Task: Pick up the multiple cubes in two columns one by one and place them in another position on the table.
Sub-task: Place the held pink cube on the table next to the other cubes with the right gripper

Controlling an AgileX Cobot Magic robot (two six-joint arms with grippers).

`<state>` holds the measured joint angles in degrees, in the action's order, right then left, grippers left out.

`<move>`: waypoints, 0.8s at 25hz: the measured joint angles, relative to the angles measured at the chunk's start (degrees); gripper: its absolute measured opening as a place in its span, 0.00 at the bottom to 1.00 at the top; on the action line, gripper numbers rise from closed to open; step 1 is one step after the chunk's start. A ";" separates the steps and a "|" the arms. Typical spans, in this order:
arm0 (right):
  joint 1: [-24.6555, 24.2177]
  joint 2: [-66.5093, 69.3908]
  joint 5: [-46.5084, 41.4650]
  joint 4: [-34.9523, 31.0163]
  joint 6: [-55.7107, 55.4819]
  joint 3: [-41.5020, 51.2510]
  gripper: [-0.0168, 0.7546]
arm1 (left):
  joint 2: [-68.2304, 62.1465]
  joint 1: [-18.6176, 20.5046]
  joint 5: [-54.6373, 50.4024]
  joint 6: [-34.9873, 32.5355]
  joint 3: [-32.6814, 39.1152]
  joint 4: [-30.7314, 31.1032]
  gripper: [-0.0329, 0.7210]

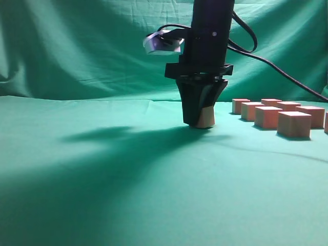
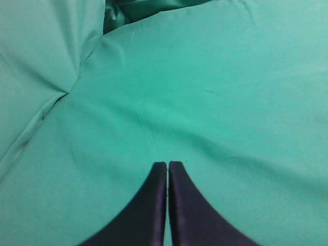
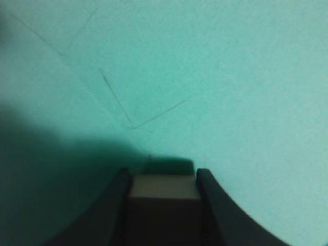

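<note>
My right gripper hangs at the middle of the table, shut on one pinkish cube held at or just above the cloth. In the right wrist view the cube sits between the two dark fingers. Several more cubes stand in two columns at the right, with the farthest cube at the back. My left gripper is shut and empty over bare teal cloth; it does not show in the exterior view.
A wrinkled green backdrop hangs behind the table. A black cable runs from the right arm off to the right, above the cube columns. The arm's shadow lies on the cloth to the left.
</note>
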<state>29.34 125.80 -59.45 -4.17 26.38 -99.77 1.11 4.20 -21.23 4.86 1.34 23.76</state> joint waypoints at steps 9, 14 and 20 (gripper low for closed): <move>0.00 0.00 0.45 0.12 -0.60 -0.09 0.55 | 0.00 0.00 0.00 0.00 0.00 0.00 0.04; 0.00 0.00 -1.57 0.12 -1.12 -3.58 0.78 | 0.00 0.00 0.00 0.00 0.00 0.00 0.04; 0.00 -0.12 -10.18 0.12 -3.73 -13.94 0.78 | 0.00 0.00 0.00 0.00 0.00 0.00 0.04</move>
<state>29.34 125.68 -69.62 -4.05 22.65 -113.70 1.11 4.20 -21.23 4.86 1.34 23.76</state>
